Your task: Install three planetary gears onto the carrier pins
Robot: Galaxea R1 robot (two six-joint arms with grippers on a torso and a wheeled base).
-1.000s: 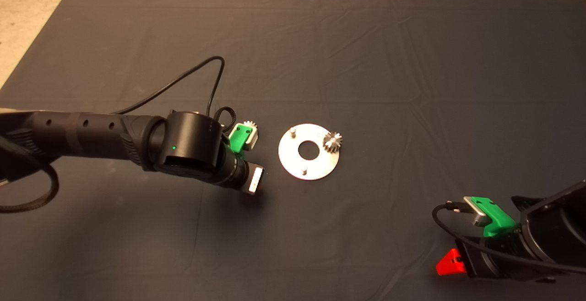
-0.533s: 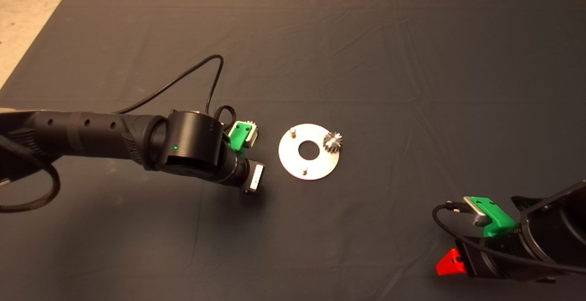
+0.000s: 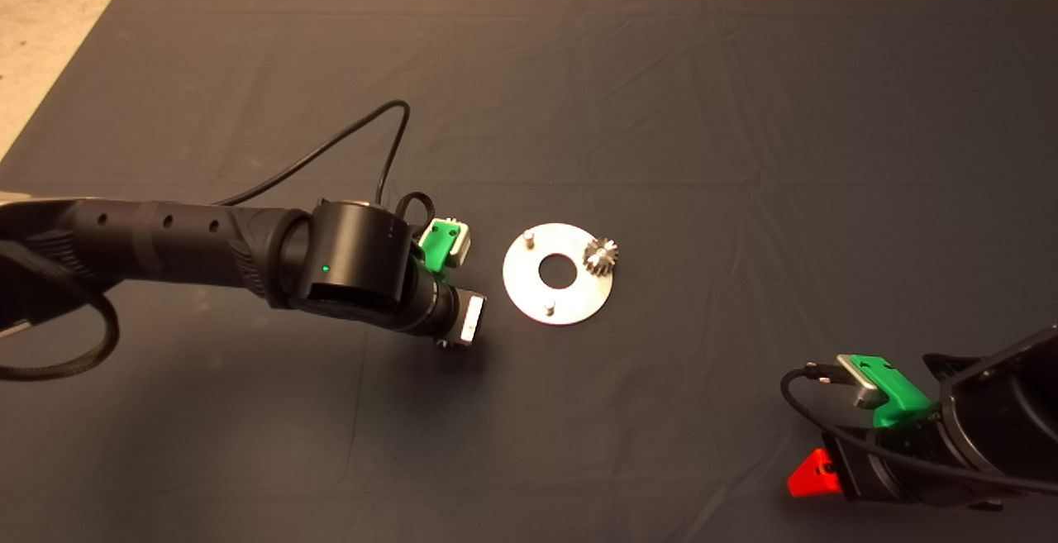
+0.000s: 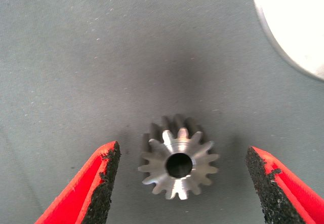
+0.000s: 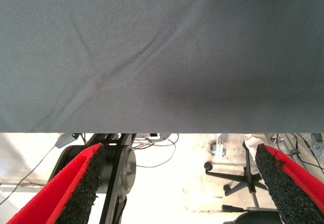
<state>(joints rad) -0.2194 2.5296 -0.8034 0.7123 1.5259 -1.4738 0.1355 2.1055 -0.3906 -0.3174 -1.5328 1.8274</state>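
Gear (image 4: 178,164) lay flat, bore up, on surface (image 3: 661,113) between spread pads of left claw (image 4: 179,183), just left of disc (image 3: 558,273); right claw (image 5: 179,183) open, parked far off.

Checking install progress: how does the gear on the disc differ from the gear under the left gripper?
The gear on the disc sits on a carrier pin at the disc's right edge; the loose gear lies flat on the mat, off the disc. The loose gear's bore is empty. The left gripper straddles the loose gear, open, fingers apart from it; no gripper is near the mounted gear. Both are silvery toothed gears of similar look.
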